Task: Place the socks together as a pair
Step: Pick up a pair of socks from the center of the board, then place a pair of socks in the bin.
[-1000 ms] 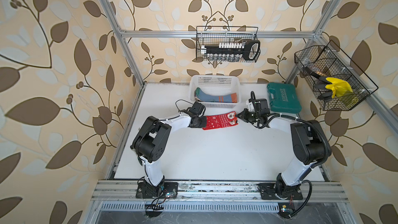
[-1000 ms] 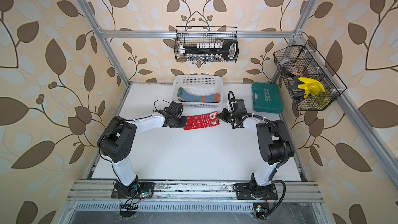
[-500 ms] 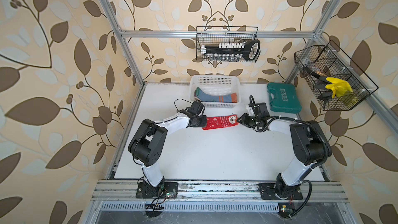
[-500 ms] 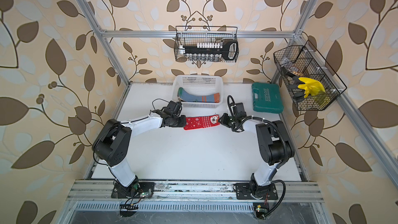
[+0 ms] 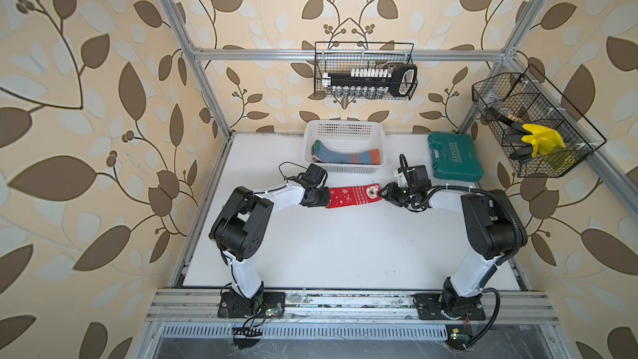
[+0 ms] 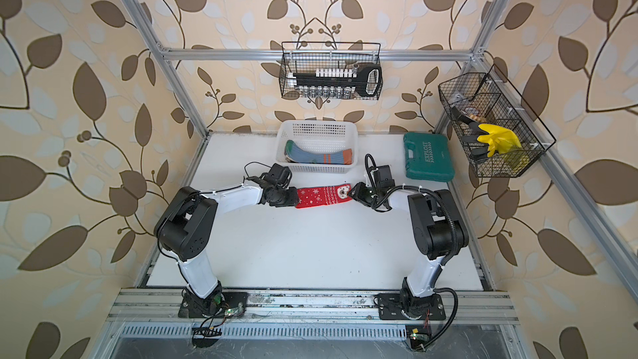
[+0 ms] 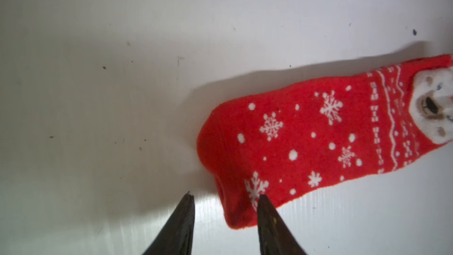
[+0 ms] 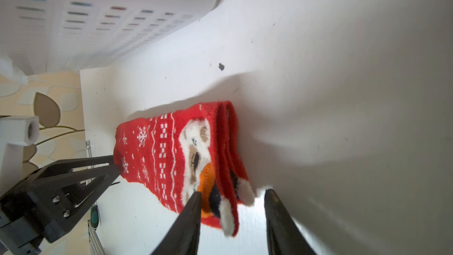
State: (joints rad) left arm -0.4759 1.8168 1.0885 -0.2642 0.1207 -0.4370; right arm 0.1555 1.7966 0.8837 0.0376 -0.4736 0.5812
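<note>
Left pincer (image 7: pixel 224 197): its two dark fingers (image 7: pixel 181 226) stand apart and squeeze nothing. One tip lies over the toe edge of the red socks (image 7: pixel 318 138), the other is over the bare table (image 7: pixel 98 94).
Right pincer (image 8: pixel 232 191): also loose, with the fingers apart. The cuff end of the red socks lies in the gap; I cannot tell if a tip touches the cloth.
Red socks, kind: two socks with white snowflakes and a white bear face, one laid on top of the other. The right wrist view shows both cuffs edge to edge.
Red socks, place: flat on the table, just in front of the white basket (image 5: pixel 345 132), in both top views.
Blue-grey sock (image 5: pixel 340 158): lies inside the white basket, with its orange-striped cuff toward the right arm's side.
Green case (image 5: pixel 455 156): closed, beside the white basket on the right arm's side and apart from it.
Arms: both reach toward the red socks, one at each end.
</note>
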